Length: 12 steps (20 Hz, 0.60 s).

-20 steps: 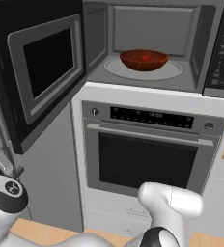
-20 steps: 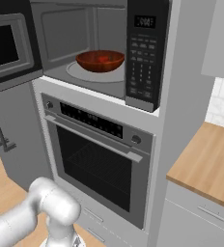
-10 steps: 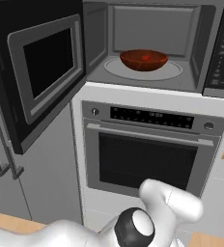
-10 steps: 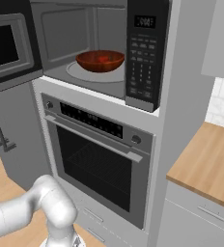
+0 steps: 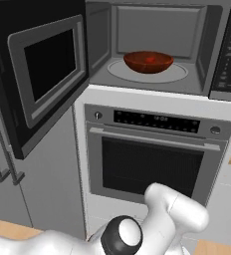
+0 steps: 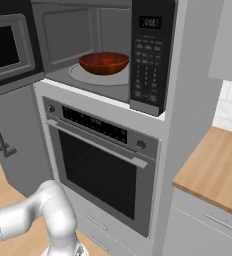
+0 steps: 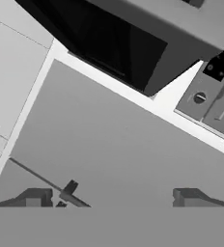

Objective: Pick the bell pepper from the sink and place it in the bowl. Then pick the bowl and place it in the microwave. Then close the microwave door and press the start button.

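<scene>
Now the gripper [image 7: 109, 195] shows in the hand view as two dark finger tips spread wide apart with nothing between them, pointing up past a plain grey cabinet front toward the underside of the open microwave door [image 7: 116, 41]. Compared with a second ago, the arm has shifted a little to the left along the bottom of the left base view: the dark wrist that sat at the lower left edge is gone from there, and a white elbow with a dark joint cap still sits low in the middle, in front of the oven [image 5: 155, 162]. Nothing else has moved. The reddish-brown bowl [image 5: 148, 61] rests on the round turntable plate [image 5: 150, 73] inside the microwave [image 6: 100, 50], and a small red spot at its centre looks like the bell pepper [image 5: 151, 59], lying in the bowl. So the first two parts of the task appear done, and the empty, wide-spread gripper fits that. The microwave door [image 5: 43, 74] stands swung out to the left, well clear of the cavity, with its dark window facing the room. What remains, I judge, is to bring the hand round behind the door's outer face, push it shut, then reach the keypad strip [image 6: 149, 55] on the right for the start button.
</scene>
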Tool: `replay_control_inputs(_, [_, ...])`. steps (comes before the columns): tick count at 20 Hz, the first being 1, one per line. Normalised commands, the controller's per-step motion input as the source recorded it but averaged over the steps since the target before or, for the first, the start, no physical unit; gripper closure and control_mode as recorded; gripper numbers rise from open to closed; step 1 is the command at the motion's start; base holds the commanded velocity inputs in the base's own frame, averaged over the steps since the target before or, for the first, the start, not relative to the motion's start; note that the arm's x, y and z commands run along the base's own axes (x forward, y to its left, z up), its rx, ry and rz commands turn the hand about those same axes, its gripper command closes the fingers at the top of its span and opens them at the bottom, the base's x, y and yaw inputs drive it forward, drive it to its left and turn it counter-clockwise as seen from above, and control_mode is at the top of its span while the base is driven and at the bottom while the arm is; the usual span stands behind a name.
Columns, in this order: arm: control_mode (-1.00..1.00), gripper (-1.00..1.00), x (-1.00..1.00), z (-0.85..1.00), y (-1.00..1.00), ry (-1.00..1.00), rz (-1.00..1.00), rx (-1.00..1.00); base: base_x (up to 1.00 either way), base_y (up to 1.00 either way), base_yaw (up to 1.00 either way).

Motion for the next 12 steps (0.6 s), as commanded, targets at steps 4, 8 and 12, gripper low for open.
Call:
replay_control_inputs(4, [-1.0,-1.0,0.4,-0.27,-0.21,-0.23,-0.01,0.14,0.0,0.0,0.0])
replay_control_inputs(8, [-1.0,-1.0,0.65,-0.12,-0.35,-0.05,0.0,0.08,0.0,0.0,0.0])
replay_control_inputs(12, [-1.0,-1.0,0.72,-0.4,-0.01,-0.03,0.0,0.05,0.0,0.0,0.0])
